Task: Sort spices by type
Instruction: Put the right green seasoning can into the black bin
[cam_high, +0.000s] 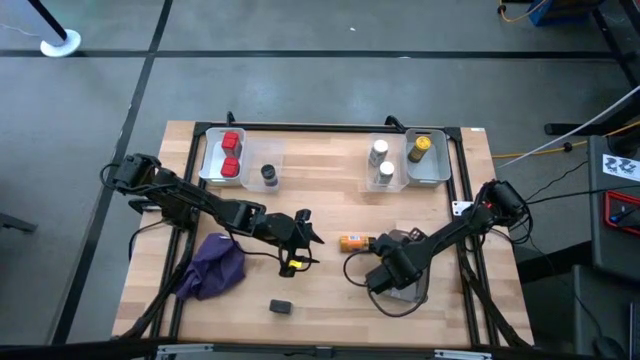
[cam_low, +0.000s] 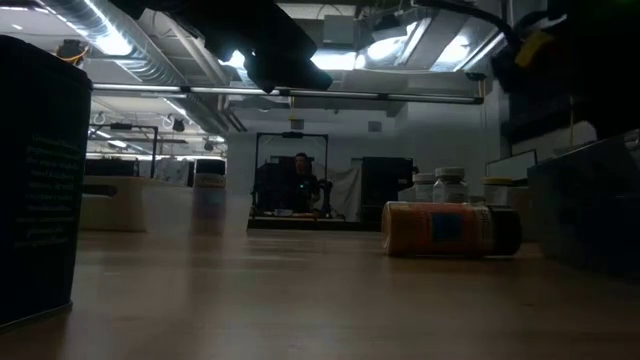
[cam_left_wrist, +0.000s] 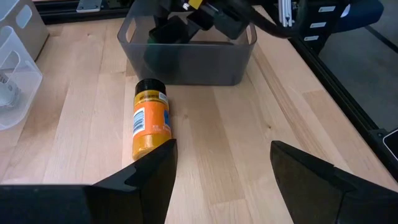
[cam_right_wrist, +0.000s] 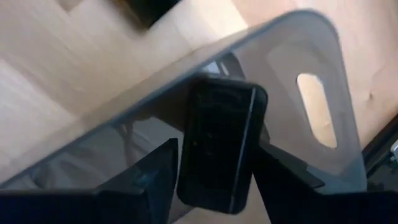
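Observation:
The orange bottle (cam_high: 355, 242) lies on its side on the table; it also shows in the left wrist view (cam_left_wrist: 151, 121) and the low view (cam_low: 450, 228). My left gripper (cam_high: 300, 240) is open just to the bottle's left, its fingers (cam_left_wrist: 155, 171) touching nothing. My right gripper (cam_high: 383, 280) is over the grey bin (cam_high: 412, 285) and is shut on a small dark grey block (cam_right_wrist: 221, 143). Another dark grey block (cam_high: 282, 306) lies near the table's near edge. My right gripper pinches the dark grey block (cam_right_wrist: 211, 180) between its two fingers (cam_right_wrist: 152, 174), one on each long side. The block is lifted, at the grey bin's rim (cam_right_wrist: 273, 37). I cannot tell whether it touches the bin.
At the far side, a light grey bin holds two red cubes (cam_high: 231, 155), with a dark jar (cam_high: 268, 175) in the clear bin beside it. Another clear bin holds white-capped bottles (cam_high: 380, 152), and a grey bin holds a yellow-lidded jar (cam_high: 422, 145). A purple cloth (cam_high: 215, 265) lies by the left arm.

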